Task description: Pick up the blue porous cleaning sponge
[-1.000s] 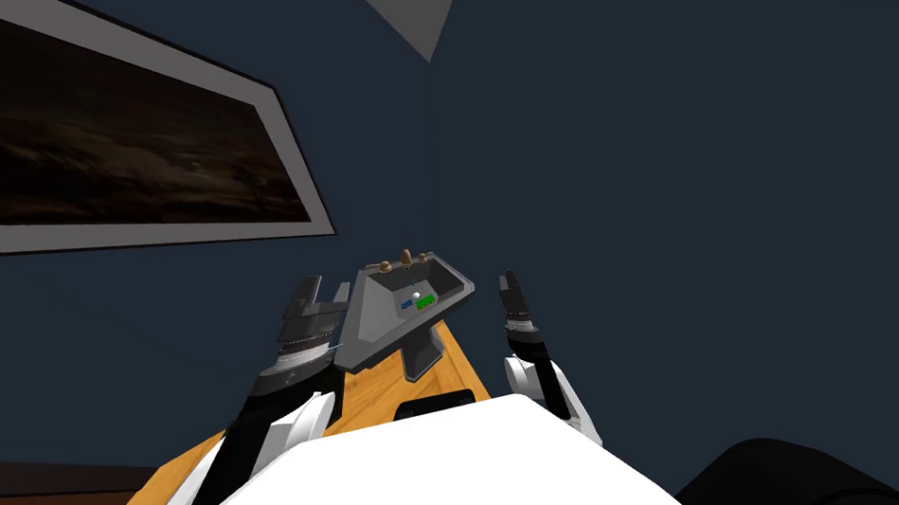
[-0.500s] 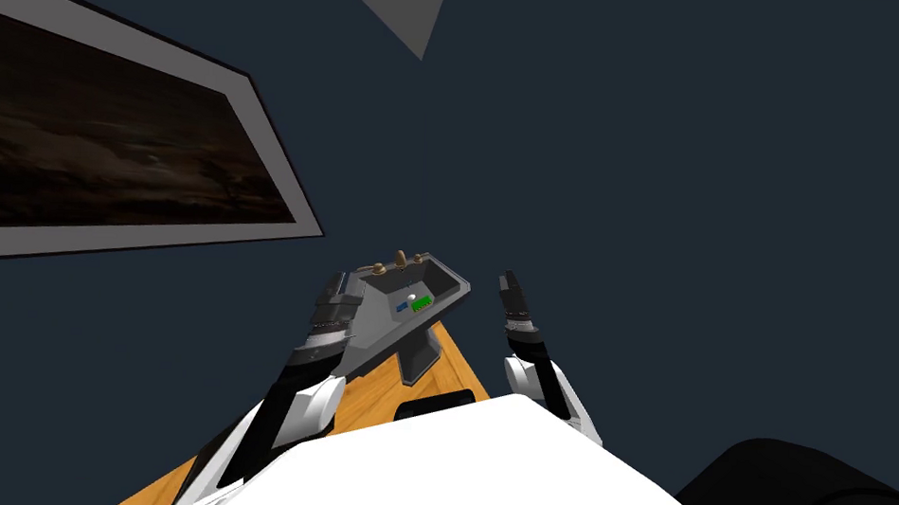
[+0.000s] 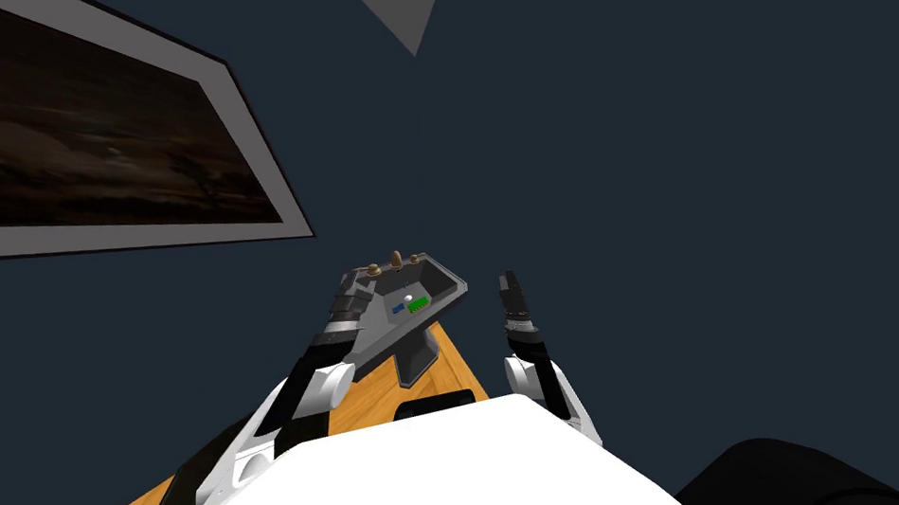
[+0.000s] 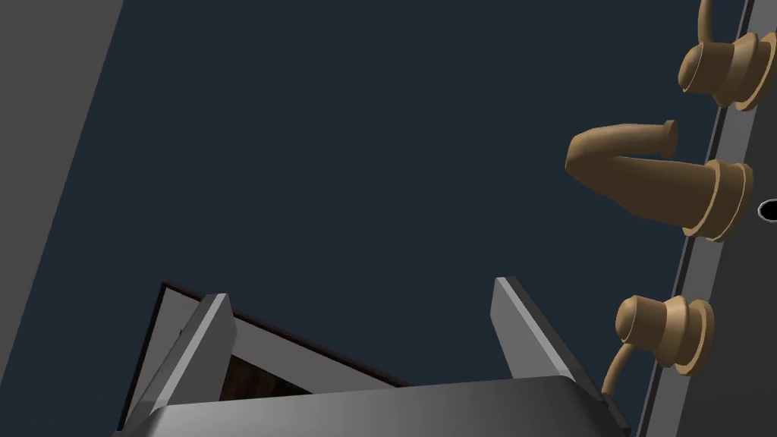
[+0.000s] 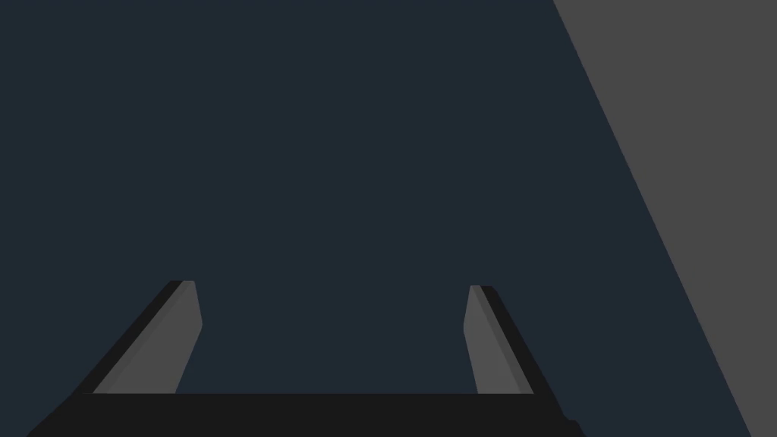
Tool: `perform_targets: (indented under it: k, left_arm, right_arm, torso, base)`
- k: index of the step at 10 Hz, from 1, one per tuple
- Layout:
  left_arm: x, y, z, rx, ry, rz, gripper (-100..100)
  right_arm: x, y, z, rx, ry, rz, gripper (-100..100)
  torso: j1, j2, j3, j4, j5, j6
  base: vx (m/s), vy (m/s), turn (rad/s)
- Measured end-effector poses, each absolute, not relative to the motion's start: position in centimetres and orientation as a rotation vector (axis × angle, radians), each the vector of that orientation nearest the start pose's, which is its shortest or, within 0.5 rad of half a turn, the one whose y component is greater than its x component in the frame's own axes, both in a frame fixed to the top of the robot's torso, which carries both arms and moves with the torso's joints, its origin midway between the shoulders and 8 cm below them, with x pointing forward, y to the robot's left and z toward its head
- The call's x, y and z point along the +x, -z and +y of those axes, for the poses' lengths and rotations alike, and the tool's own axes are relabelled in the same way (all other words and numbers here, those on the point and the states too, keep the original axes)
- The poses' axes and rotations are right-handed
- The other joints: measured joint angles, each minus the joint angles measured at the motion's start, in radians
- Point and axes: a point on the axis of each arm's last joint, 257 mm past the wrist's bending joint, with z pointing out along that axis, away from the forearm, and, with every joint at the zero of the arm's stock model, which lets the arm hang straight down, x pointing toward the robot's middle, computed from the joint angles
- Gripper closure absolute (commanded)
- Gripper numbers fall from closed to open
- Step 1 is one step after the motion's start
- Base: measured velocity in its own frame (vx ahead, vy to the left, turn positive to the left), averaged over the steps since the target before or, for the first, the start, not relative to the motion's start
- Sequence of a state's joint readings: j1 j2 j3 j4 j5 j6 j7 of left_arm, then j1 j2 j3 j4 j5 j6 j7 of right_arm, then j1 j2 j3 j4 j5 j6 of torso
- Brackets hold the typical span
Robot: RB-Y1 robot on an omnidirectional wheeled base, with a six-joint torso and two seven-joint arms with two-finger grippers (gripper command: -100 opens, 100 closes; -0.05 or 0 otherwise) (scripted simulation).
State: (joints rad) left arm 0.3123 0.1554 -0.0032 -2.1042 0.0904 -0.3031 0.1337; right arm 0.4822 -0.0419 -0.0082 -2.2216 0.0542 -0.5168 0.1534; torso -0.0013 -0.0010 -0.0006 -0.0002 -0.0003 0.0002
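Left pincer [image 4: 360,289]: spread wide, nothing between its fingers [image 4: 205,341]. In the head view it sits at the outer left side of the sink [image 3: 373,332], up at the tap end, close against the wall of the basin. Whether it touches the sink, I cannot tell.

Just beside it in the wrist view, on the sink's grey deck:
- brown tap [image 4: 637,171], with a curved spout
- one brown handle [image 4: 664,330], nearest the pincer, just past one fingertip
- second handle [image 4: 721,64], beyond the tap

The pincer is clear of all three.

Sponge [image 3: 399,308]: small blue block lying in the basin, across the rim from the left pincer and lying between the two pincers. It is near the left pincer but not within its fingers. A green thing [image 3: 420,303] lies just beside it, on the side away from the left pincer. A small white ball [image 3: 409,297] sits close to both, too small to tell whether they touch.

Right pincer [image 5: 330,285]: fingers spread, empty. In the head view it is held up off the sink's right side, well apart from the sponge.

The sink stands on a dark pedestal [image 3: 415,357] over an orange wood surface [image 3: 375,393]. A picture frame [image 3: 253,142] hangs on the dark wall beyond the left pincer, and its corner shows behind one of that pincer's fingers.
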Motion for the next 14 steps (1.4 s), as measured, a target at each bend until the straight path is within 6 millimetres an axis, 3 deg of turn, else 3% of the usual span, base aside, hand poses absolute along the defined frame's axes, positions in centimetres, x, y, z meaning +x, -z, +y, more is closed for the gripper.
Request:
perform_targets:
  k: [5, 8, 14]
  left_arm:
    - [46.6, 6.1, 25.6, -0.961, 1.517, 0.868, -100]
    - [49.3, 8.3, 23.9, -1.055, 1.552, 0.922, -100]
    - [53.4, 12.6, 22.2, -1.233, 1.574, 1.037, -100]
  right_arm:
    - [35.5, -0.7, -27.2, 0.548, -1.12, 0.729, 0]
    - [35.5, -0.7, -27.2, 0.548, -1.12, 0.729, 0]
    - [35.5, -0.7, -27.2, 0.548, -1.12, 0.729, 0]
  torso:
    - [0.001, 0.001, 0.0, 0.0, 0.0, 0.0]
    - [0.0, 0.0, 0.0, 0.0, 0.0, 0.0]
    - [0.002, -0.001, -0.001, 0.0, 0.0, -0.001]
  base:
    - [-0.001, -0.01, -0.05]
    - [0.014, -0.008, -0.04]
    - [0.011, -0.005, -0.025]
